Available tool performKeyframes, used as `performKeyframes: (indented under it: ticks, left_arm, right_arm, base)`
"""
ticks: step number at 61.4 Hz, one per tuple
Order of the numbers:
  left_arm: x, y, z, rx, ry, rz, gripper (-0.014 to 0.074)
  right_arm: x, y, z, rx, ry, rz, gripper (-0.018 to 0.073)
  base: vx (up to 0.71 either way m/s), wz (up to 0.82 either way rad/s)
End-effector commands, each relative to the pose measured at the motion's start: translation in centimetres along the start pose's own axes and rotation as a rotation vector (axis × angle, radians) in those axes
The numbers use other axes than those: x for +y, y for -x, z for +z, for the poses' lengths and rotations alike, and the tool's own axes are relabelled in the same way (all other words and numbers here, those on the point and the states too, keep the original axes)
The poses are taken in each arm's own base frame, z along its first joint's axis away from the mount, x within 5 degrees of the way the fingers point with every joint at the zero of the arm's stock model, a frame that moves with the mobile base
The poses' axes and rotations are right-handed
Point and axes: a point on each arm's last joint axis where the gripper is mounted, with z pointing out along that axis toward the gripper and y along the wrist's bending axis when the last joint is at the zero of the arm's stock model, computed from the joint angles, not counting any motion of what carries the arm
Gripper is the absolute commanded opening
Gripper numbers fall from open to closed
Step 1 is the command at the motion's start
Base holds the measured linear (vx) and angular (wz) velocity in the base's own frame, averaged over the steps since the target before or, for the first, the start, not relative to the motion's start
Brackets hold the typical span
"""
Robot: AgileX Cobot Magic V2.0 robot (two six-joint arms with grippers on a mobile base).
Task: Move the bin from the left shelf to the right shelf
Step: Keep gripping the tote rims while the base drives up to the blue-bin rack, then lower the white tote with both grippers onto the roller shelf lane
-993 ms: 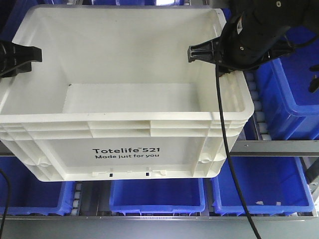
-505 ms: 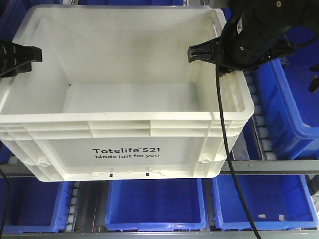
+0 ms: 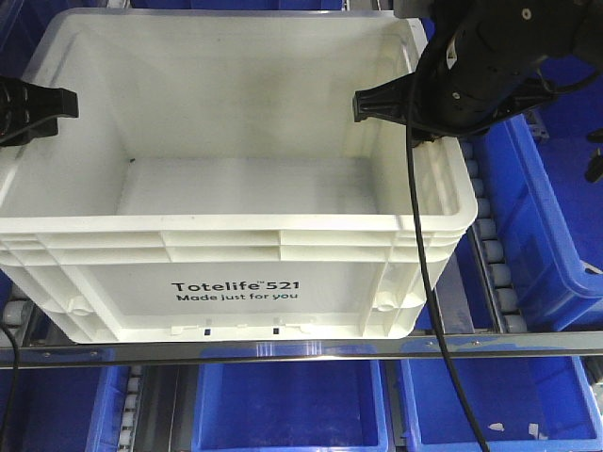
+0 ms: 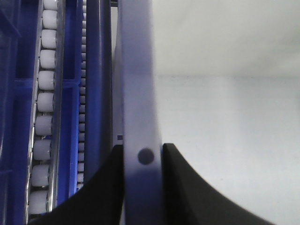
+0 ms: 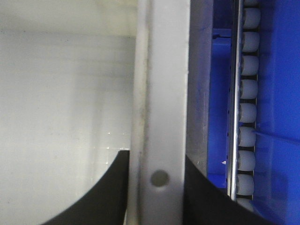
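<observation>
Shelving of roller tracks [image 3: 492, 264] and blue bins [image 3: 551, 217] fills the background, with a metal rail [image 3: 528, 344] crossing at 6 o'clock. Item, 9 o'clock: left gripper [image 3: 64, 102], black, jaws pinched tight on the left rim of the bin [image 3: 236, 254], a white "Totelife 521" tote filling the centre; whether its base rests on the rail cannot be told. Item, 2 o'clock: right gripper [image 3: 363, 104], jaws clamped across the right rim, one finger inside the wall and one outside, a black cable [image 3: 421, 254] hanging down past the tote's front.
</observation>
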Motion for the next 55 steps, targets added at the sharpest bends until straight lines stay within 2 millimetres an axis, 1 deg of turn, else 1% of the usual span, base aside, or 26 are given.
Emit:
performKeyframes:
  ticks: [1,55]
  left_arm:
    - [-0.65,2.13,-2.68,-0.206,-0.037,0.024,0.0092]
    - [-0.65,2.13,-2.68,-0.206,-0.037,0.024,0.0092]
  right_arm:
    - [-1.56,1.86,-2.72,-0.166,-0.042,-0.016,0.0010]
    - [-1.57,1.85,-2.72,-0.165,-0.042,-0.016,0.0010]
  base:
    - [0.04,-0.05]
    - [-0.01,0.00]
